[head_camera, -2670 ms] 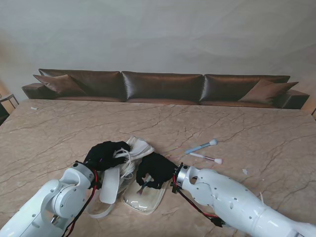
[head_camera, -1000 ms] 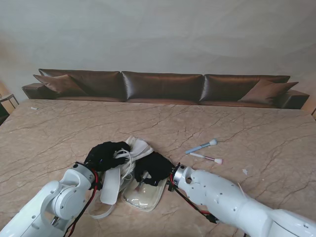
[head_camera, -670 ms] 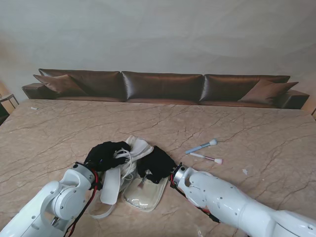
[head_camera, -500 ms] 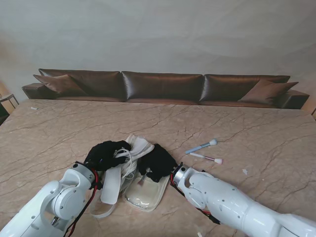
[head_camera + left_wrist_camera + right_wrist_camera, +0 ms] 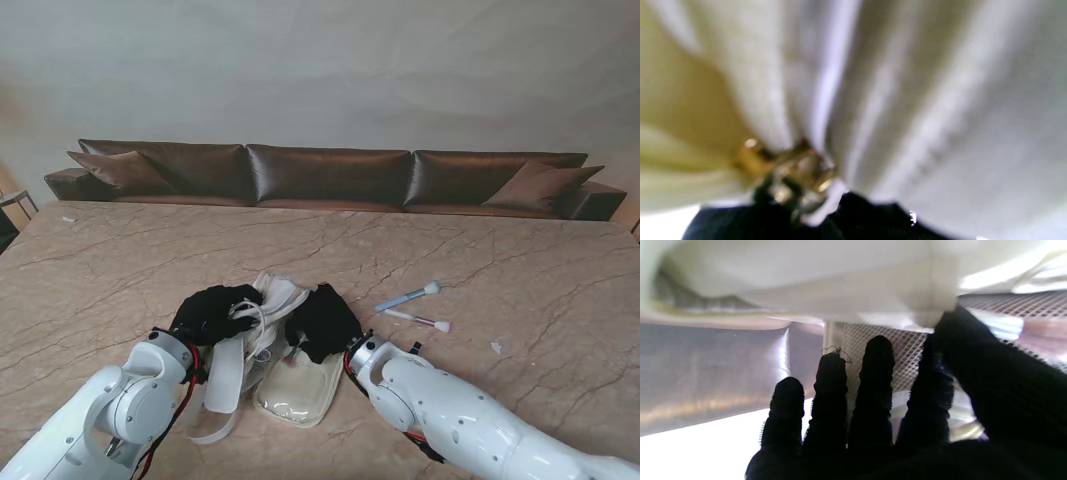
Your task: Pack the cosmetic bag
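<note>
Two black hands at the open cosmetics bag

The cosmetics bag (image 5: 296,385) lies on the table (image 5: 520,270) close to me, its long side running from near me up and a bit right. The left hand (image 5: 212,312) is closed on the bag's white flap (image 5: 268,300). The right hand (image 5: 320,322) rests on the bag's far end with fingers (image 5: 875,373) spread; I cannot tell if it grips. Two brushes (image 5: 412,308) lie off to the right.

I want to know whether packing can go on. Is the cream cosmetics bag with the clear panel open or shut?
Open. The left hand grips the cream cosmetics bag at its rim, and the right hand fingers reach inside against mesh lining.
</note>
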Motion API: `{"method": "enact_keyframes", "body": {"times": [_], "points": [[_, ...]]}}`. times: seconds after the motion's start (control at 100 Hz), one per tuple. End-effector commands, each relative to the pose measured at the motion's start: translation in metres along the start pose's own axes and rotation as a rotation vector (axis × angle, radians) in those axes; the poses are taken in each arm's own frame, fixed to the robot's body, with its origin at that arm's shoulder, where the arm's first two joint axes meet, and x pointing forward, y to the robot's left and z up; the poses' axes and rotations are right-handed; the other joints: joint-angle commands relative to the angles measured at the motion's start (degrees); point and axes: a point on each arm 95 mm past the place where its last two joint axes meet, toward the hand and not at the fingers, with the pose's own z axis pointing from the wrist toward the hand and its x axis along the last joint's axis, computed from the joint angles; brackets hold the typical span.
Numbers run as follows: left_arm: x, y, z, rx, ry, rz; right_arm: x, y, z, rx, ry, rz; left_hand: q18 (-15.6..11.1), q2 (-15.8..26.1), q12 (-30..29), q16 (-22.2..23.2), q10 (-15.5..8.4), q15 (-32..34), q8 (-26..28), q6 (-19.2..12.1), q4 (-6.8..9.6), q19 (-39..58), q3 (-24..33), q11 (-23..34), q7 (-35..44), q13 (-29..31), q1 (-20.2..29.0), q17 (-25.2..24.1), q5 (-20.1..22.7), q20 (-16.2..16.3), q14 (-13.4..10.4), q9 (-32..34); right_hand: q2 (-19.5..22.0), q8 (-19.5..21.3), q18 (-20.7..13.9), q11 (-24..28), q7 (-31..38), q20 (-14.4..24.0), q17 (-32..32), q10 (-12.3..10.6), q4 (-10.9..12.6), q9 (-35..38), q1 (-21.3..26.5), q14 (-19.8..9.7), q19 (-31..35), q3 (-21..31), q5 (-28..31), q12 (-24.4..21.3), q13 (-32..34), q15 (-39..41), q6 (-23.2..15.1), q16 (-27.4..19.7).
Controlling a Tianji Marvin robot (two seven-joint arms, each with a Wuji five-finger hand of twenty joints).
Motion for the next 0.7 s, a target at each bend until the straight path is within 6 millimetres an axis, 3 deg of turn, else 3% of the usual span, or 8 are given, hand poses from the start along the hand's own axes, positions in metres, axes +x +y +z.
{"method": "enact_keyframes", "body": {"times": [0.0, 0.29, 0.5, 0.57, 0.59, 0.61, 0.62, 0.69], "points": [[0.005, 0.002, -0.001, -0.01, 0.008, -0.001, -0.002, 0.001, -0.004, 0.002, -0.015, 0.011, 1.05, 9.46, 0.68, 0.59, -10.53, 0.98, 3.38, -7.84, 3.93, 0.61, 7.23, 1.18, 21.57, 0.35, 9.17, 0.55, 6.34, 0.78, -1.76, 0.59, 1.63, 0.08, 0.23, -0.7, 6.02, -0.19, -0.54, 0.17, 0.0, -0.3, 3.49, 1.7, 0.32, -0.01, 1.62, -0.21, -1.79, -0.33, -2.47, -0.01], [0.009, 0.004, -0.002, -0.008, 0.013, -0.008, -0.007, 0.003, -0.011, 0.05, -0.025, -0.057, 0.96, 9.07, 0.64, 0.4, -10.57, 1.1, 3.06, -7.75, 3.76, 1.06, 8.1, 1.2, 21.71, 0.46, 8.7, 0.54, 6.44, 0.54, -1.63, 0.78, -1.73, -2.19, 0.1, -1.35, 5.48, -0.47, -0.87, 0.14, -1.91, -2.0, 3.9, 1.52, 0.07, -1.49, 3.56, -0.89, -2.75, -1.19, -6.5, -0.31], [0.008, 0.004, -0.001, -0.01, 0.003, -0.007, -0.007, 0.008, -0.014, 0.05, -0.045, -0.038, 0.82, 9.01, 0.64, 0.3, -10.54, 1.06, 2.93, -7.69, 3.65, 1.09, 8.35, 1.21, 21.76, 0.48, 8.46, 0.58, 6.4, 0.34, -1.76, 0.85, -2.13, -10.76, -0.13, -3.39, 2.76, -0.96, -1.21, 0.57, -2.56, -4.39, 1.19, 1.48, -0.7, -2.16, -5.66, -4.71, -3.79, -1.91, 3.78, -0.48], [0.007, 0.005, -0.001, -0.011, -0.001, -0.009, -0.008, 0.014, -0.017, 0.052, -0.05, -0.02, 0.98, 8.9, 0.66, 0.28, -10.42, 1.08, 2.85, -7.62, 3.62, 1.1, 8.45, 1.19, 21.73, 0.44, 8.47, 0.42, 6.24, 0.27, -1.55, 0.77, 0.59, -9.19, -0.38, -4.64, -4.64, -1.26, -2.3, 1.01, 0.54, -6.46, -2.12, 1.34, -2.0, -2.5, -6.92, -8.46, -5.22, -3.13, 7.99, -0.91], [0.007, 0.005, -0.001, -0.01, -0.003, -0.01, -0.009, 0.016, -0.018, 0.055, -0.05, -0.017, 1.3, 8.88, 0.65, 0.3, -10.35, 1.12, 2.81, -7.6, 3.61, 1.19, 8.53, 1.2, 21.74, 0.35, 8.46, 0.23, 6.27, 0.3, -1.28, 0.84, 1.59, -8.73, -0.51, -5.21, -6.58, -1.45, -2.6, 1.19, 2.58, -6.76, -3.2, 1.3, -2.6, -2.56, -7.25, -9.15, -5.58, -3.85, 8.82, -1.37], [0.007, 0.005, -0.001, -0.009, -0.004, -0.011, -0.009, 0.018, -0.019, 0.056, -0.051, -0.013, 1.46, 8.87, 0.65, 0.33, -10.34, 1.17, 2.78, -7.59, 3.6, 1.27, 8.58, 1.19, 21.75, 0.27, 8.44, 0.03, 6.27, 0.35, -1.03, 0.85, 2.83, -6.17, -0.54, -5.91, -9.43, -1.63, -2.94, 1.38, 6.86, -7.11, -4.21, 1.25, -3.23, -2.91, -7.69, -10.36, -6.13, -4.78, 9.8, -2.31], [0.007, 0.005, -0.001, -0.01, -0.005, -0.012, -0.009, 0.019, -0.02, 0.057, -0.052, -0.011, 1.5, 8.86, 0.65, 0.34, -10.34, 1.19, 2.77, -7.61, 3.59, 1.32, 8.56, 1.22, 21.73, 0.26, 8.38, -0.05, 6.23, 0.37, -0.96, 0.94, 3.13, -5.29, -0.59, -6.35, -10.42, -1.78, -3.02, 1.38, 7.87, -7.32, -4.61, 1.22, -3.58, -2.93, -8.01, -10.86, -6.24, -5.31, 10.18, -2.75], [0.007, 0.006, -0.001, -0.014, -0.011, -0.008, -0.012, 0.027, -0.024, 0.069, -0.053, 0.002, 1.47, 8.94, 0.62, 0.39, -10.56, 1.29, 2.7, -7.69, 3.59, 1.54, 8.59, 1.1, 21.67, 0.21, 8.34, -0.42, 6.02, 0.47, -0.87, 0.82, 2.85, -4.72, -0.53, -8.82, -13.9, -2.84, -3.53, 1.77, 8.45, -8.48, -6.13, 1.2, -5.56, -3.69, -11.42, -13.35, -7.01, -8.53, 12.07, -5.33]]}}
